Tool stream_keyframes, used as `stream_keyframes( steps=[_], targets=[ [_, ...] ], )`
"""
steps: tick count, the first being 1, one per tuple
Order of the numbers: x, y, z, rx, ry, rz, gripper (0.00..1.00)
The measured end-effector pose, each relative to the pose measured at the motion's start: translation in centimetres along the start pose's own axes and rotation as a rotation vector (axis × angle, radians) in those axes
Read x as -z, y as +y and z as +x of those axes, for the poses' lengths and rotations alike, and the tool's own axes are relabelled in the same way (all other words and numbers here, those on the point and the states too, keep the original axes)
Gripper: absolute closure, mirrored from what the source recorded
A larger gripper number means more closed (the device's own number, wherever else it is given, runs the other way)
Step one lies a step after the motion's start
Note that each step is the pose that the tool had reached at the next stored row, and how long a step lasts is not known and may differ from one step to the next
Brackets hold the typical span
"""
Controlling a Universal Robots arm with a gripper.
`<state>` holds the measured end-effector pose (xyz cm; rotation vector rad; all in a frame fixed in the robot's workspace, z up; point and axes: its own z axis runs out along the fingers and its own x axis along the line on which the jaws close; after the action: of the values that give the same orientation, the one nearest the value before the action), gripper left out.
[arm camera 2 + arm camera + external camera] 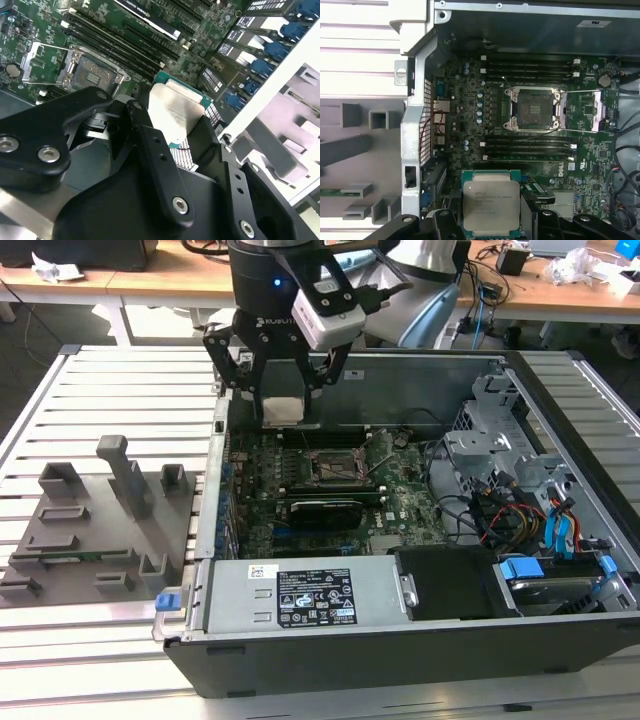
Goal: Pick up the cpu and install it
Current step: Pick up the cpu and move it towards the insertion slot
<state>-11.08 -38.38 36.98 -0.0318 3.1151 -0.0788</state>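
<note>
My gripper (pixel 283 400) hangs over the open computer case (pixel 400 640), near its back wall on the exterior view's left, and is shut on the cpu (pixel 283 410). The cpu (pixel 491 202) is a flat square chip with a silvery top plate and a green rim, held by two opposite edges between the black fingers (pixel 145 125). It is in the air above the motherboard (pixel 400 490). The open socket (pixel 532 109) lies on the board with its metal load plate (pixel 587 110) swung aside; the cpu (pixel 172 112) is off to one side of the socket (pixel 95 72), not over it.
A black graphics card (pixel 325 510) sits just in front of the socket. A power supply (pixel 300 595) fills the case front; a drive cage (pixel 500 430) and cables (pixel 520 520) are at the exterior view's right. A grey parts fixture (pixel 90 520) lies on the slatted table (pixel 120 380).
</note>
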Motion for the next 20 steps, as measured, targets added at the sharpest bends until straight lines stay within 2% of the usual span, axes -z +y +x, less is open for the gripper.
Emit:
stream_keyframes(
  steps=[5,10,12,14,20],
  targets=[
    [-0.12,0.02,-1.20,0.000,0.0000,0.0000,0.45],
    [-0.34,0.07,-2.97,0.000,-0.0001,0.0000,0.45],
    [-0.41,0.09,-3.35,0.000,0.0000,0.0000,0.45],
    [-0.62,0.12,-4.02,0.000,0.0000,0.0000,0.45],
    [-1.42,0.40,-4.88,0.000,0.0000,0.0000,0.45]
  ],
)
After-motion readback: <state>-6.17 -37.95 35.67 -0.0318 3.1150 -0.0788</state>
